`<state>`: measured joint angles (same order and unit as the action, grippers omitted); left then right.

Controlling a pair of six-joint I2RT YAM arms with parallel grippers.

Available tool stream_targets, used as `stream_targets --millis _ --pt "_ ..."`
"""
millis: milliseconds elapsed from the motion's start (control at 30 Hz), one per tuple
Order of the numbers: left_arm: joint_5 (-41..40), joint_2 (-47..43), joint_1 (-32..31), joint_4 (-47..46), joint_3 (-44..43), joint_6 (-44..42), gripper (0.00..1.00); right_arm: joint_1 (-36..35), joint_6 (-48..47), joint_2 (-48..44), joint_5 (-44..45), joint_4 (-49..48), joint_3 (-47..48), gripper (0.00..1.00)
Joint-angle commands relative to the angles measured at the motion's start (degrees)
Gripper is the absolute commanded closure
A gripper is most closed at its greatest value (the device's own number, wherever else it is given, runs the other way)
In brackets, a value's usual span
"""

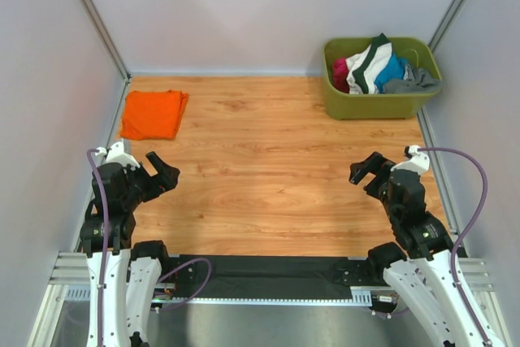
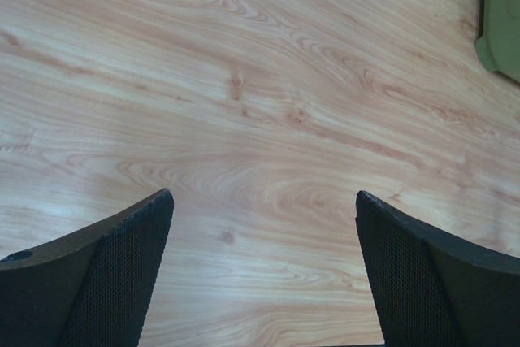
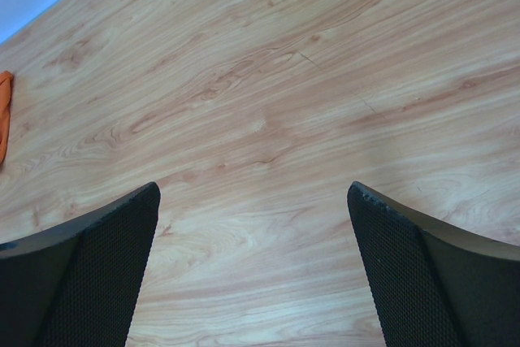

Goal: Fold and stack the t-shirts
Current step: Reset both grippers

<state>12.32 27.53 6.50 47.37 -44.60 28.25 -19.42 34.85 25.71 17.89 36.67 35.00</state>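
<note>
While both arms sit low near their bases, I read the layout as follows.

The left gripper [image 1: 165, 173] has its fingers [image 2: 114, 274] spread wide. Nothing is between them; only the bare wooden table [image 1: 276, 160] shows in the gap. The right gripper [image 1: 363, 172] matches it, with its fingers [image 3: 422, 282] fully apart and nothing held.

One orange t-shirt [image 1: 153, 114] lies folded flat in the far left corner. It is ahead of the left gripper and apart from it. Its folded outline is close to square, slightly wider across than deep.

The olive-green tub [image 1: 382, 101] stands in the far right corner, with its long axis running left to right along the back wall. It holds a loose heap of garments [image 1: 370, 67]:
- a white piece with dark stripes on top
- blue cloth beside it
- magenta cloth at the left wall
- grey cloth lying against the right rim

I cannot tell whether every piece is a t-shirt.

I judge that the coming move is to fetch a garment from the tub. The tub lies ahead of the right gripper and a little to its right, so the right arm is clearly the nearer one. The left arm would have to cross the whole table. The near wall of the tub stands between the fingers and the cloth, so I would expect to come in from above. The stack site on the orange t-shirt falls on the left arm's side.
</note>
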Motion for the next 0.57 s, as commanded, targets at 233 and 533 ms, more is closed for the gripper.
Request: stream_targets --millis 233,533 --pt "-1.77 0.33 0.09 -0.18 0.04 1.1 0.01 -0.09 -1.01 1.09 -0.23 -1.42 2.0 0.0" --pt "-3.26 1.39 0.09 0.52 -0.05 1.63 0.01 -0.09 -2.07 2.76 -1.89 -3.0 2.7 0.0"
